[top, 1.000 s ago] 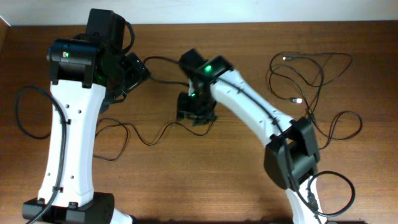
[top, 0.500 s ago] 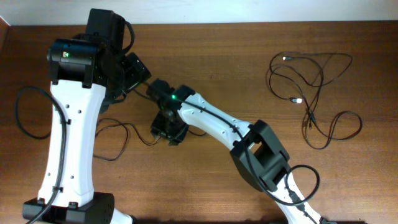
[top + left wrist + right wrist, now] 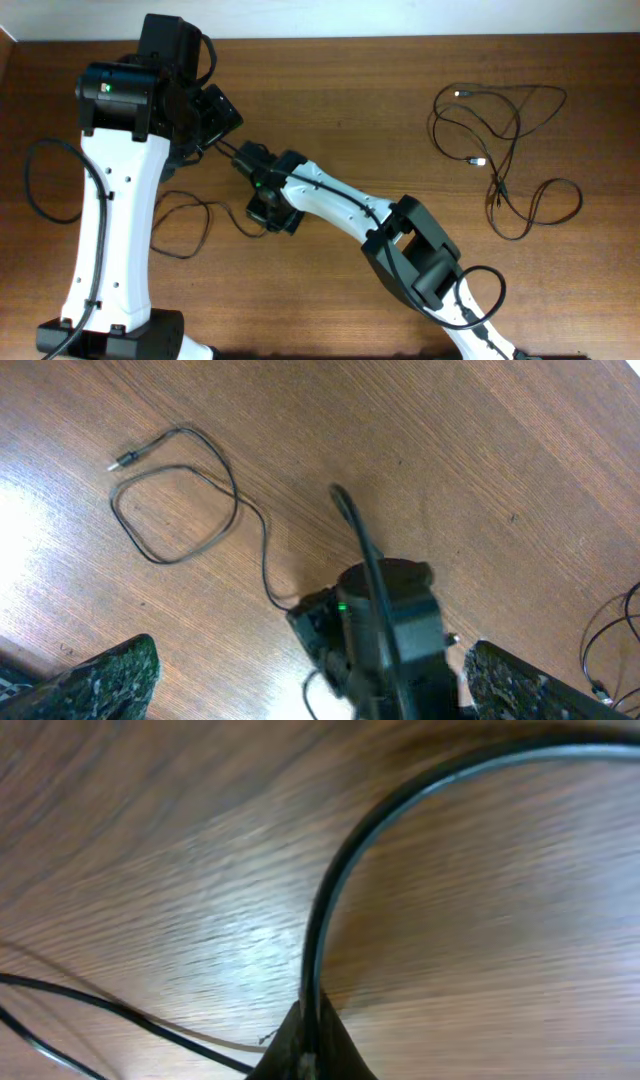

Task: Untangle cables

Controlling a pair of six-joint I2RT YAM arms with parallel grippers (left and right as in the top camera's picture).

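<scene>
Your right gripper (image 3: 268,212) swung farther left, close to left gripper (image 3: 215,118); it pinched thin black cable (image 3: 330,890). Left jaws stood spread wide.

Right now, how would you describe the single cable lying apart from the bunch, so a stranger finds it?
Start at the white left arm. Beside it on the table, a thin black cable lies in one loose loop. Unlike the tangled bunch across the table, it lies alone and runs into the right gripper.
</scene>
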